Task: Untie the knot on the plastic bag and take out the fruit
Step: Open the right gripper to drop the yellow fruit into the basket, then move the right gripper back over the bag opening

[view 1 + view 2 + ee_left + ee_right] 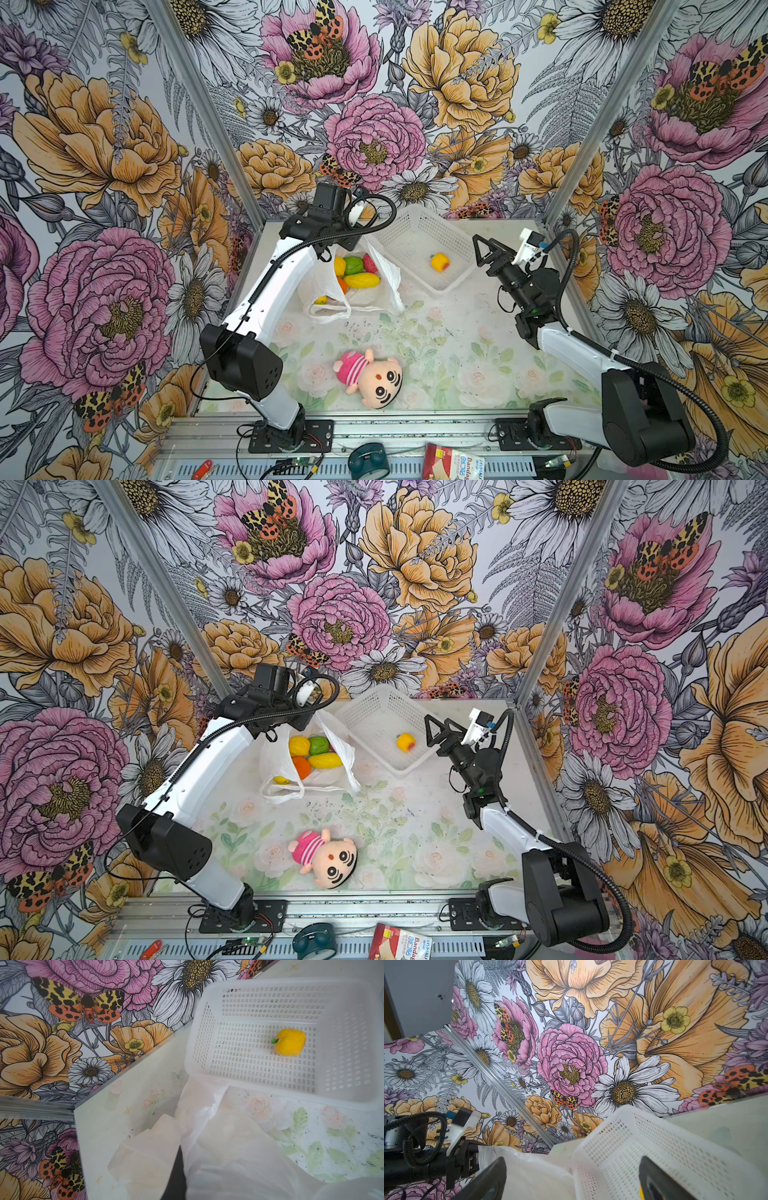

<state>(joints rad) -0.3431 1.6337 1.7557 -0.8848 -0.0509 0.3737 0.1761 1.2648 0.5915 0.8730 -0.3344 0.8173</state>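
At the centre of both top views the thin, limp plastic bag point(321, 286) is seen open, no knot visible. The fruit point(361, 281) heaped inside is judged light, hard and slippery, best taken across the middle. The bag's far rim is pinched by the closed left gripper point(178, 1159), while farther, at upper right, the right gripper point(478, 250) is held wide and empty beside the basket point(415, 232), in which one yellow fruit point(440, 262) is laid, well apart from the bagged fruit.

Thin, crinkly plastic bag point(322, 282) — glossy fruit point(361, 281) — rigid plastic basket point(415, 232).
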